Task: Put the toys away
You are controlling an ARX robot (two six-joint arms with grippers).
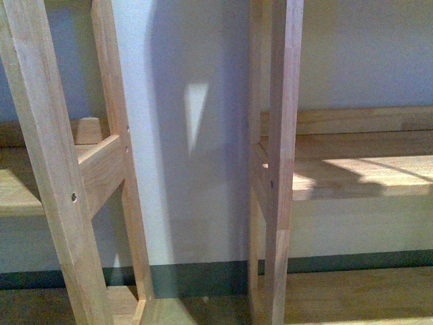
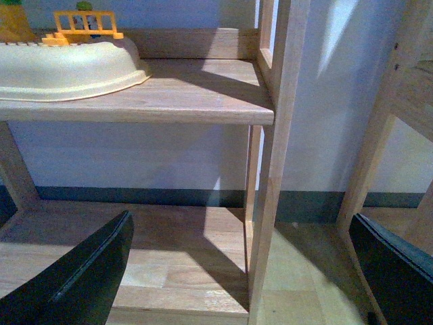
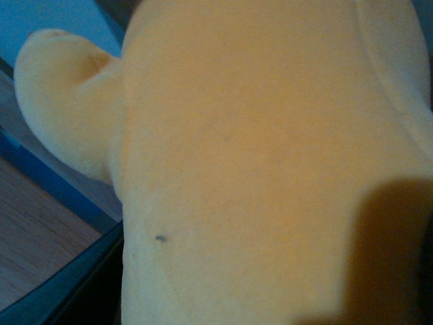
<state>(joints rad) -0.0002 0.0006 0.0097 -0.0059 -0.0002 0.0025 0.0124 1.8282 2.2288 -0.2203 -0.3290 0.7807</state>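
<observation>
Though close and blurred, plump yellow-orange plush toy.

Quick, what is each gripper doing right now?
Left gripper: open, fingers spread wide, nothing between them.
Right gripper: its camera is filled by the plush toy; a grip looks likely, but the fingers are hidden, so it cannot be told.

Right wrist view: plush toy fills the frame, blurred, its body cut off on three sides; right gripper hidden behind it, grip unreadable. Left wrist view: only the two dark fingers show, cropped at the bottom edge; white basin and orange fence toy cut off at the frame edge.
</observation>
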